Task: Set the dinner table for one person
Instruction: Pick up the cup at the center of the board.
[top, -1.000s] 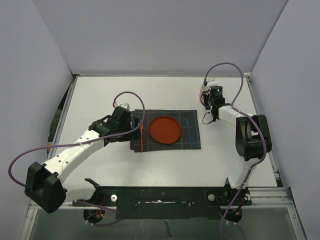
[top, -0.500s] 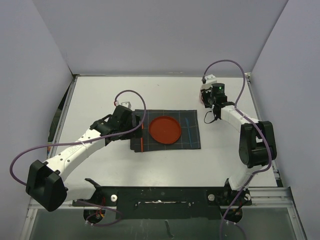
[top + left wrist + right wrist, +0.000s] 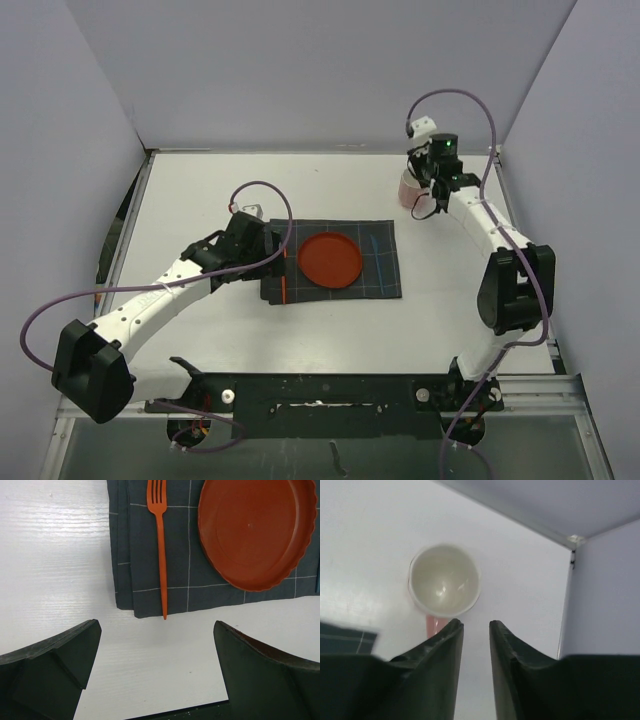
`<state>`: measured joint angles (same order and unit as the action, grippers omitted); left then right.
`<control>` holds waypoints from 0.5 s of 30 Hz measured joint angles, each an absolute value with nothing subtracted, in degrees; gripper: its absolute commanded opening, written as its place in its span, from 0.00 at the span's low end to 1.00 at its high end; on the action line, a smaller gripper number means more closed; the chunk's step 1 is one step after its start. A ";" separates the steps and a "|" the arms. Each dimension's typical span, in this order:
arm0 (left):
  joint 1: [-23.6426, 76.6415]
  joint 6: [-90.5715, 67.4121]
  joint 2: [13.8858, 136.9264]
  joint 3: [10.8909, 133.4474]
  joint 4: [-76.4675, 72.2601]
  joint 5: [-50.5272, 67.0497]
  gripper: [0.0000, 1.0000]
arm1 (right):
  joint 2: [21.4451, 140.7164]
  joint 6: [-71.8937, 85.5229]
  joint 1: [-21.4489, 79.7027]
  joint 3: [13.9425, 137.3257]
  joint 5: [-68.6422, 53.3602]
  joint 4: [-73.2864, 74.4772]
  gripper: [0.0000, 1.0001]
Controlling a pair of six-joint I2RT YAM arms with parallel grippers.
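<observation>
The mat (image 3: 385, 285) carries the plate (image 3: 330, 259) in its middle, the fork (image 3: 284, 278) along its left edge and a thin blue utensil (image 3: 375, 245) on its right part, leaving narrow bare strips. At the mat's left edge hangs the left gripper (image 3: 156, 624), jaws wide, and the left arm (image 3: 150, 300) slants away to the near left, blocking this side. Beyond the mat the dinner table (image 3: 200, 190) lies bare up to the back wall (image 3: 320, 80). Beyond the mat's far right corner stands a cup (image 3: 444, 580), the right gripper (image 3: 476, 625) close at it. The right arm (image 3: 478, 215) runs well right of the mat, leaving a bare lane between; the band before the mat is bare too.
</observation>
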<state>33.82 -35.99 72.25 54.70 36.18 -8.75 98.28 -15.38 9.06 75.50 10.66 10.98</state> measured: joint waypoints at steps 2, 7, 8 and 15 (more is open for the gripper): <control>33.82 -35.99 72.25 54.70 36.21 -8.75 0.98 | 100.44 -16.56 8.71 84.29 10.81 13.87 0.86; 33.85 -36.03 72.23 54.70 36.16 -8.80 0.98 | 107.20 -18.68 6.39 102.54 8.32 18.02 0.98; 33.85 -36.10 72.23 54.68 36.14 -8.80 0.98 | 108.75 -18.72 6.02 105.16 8.08 19.38 0.98; 34.06 -37.10 72.18 53.34 35.70 -8.82 0.98 | 119.92 -18.22 3.86 111.94 4.38 26.52 0.81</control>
